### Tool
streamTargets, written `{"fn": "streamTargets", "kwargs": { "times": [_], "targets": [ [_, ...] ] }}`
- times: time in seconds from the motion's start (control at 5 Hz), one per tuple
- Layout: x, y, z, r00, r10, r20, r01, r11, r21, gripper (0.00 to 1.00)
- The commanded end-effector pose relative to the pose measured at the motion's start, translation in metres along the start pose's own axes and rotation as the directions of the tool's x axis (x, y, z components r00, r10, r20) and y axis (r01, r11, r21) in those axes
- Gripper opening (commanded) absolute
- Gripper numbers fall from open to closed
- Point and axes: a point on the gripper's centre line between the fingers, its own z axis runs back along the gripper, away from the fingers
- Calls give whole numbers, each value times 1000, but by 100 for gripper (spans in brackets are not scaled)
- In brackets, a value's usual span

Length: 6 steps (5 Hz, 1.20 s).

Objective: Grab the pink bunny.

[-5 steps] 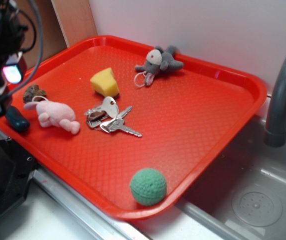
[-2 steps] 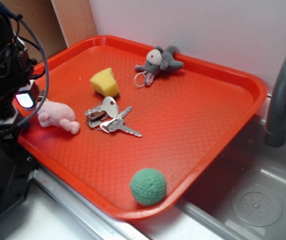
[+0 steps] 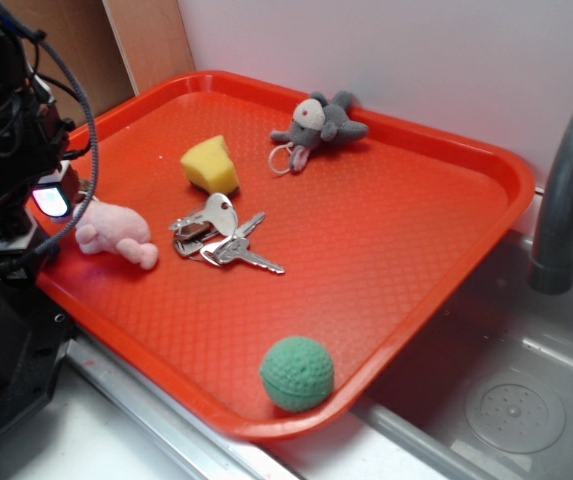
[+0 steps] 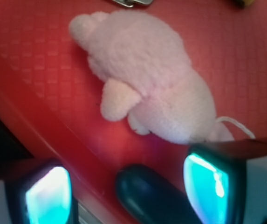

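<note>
— Where's the pincer (image 3: 28,215) now?

— Far left, over the near-left edge of the red tray (image 3: 386,290). From the wrist view its two pads (image 4: 203,189) stand spread with a dark blue-green object between them — the pink bunny (image 4: 147,74) lies just ahead of them, flat on the tray, a thin loop trailing by the right pad.

— And beyond it?

— Right of the pincer, past the bunny (image 3: 114,232), come the keys (image 3: 221,240), then the yellow wedge (image 3: 209,165) behind those, a grey mouse (image 3: 318,122) further off, and a green ball (image 3: 296,372) well apart.

— So how should it go?

— I'd say push forward until the pads straddle the fat middle of the body, then drop low before pinching — plush squashes, so a grip on a limb could slip.
</note>
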Motion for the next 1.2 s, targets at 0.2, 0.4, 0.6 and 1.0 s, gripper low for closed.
{"fn": "streamTargets", "kwargs": {
  "times": [0.2, 0.4, 0.6, 1.0],
  "targets": [
    [4, -1, -1, 997, -77, -19, 77, 997, -9, 100],
    [11, 6, 6, 996, -81, 42, 81, 997, -1, 100],
    [25, 20, 13, 995, -74, 63, 73, 997, 18, 100],
    [36, 29, -5, 996, -91, 18, 91, 996, -3, 100]
  ]
}}
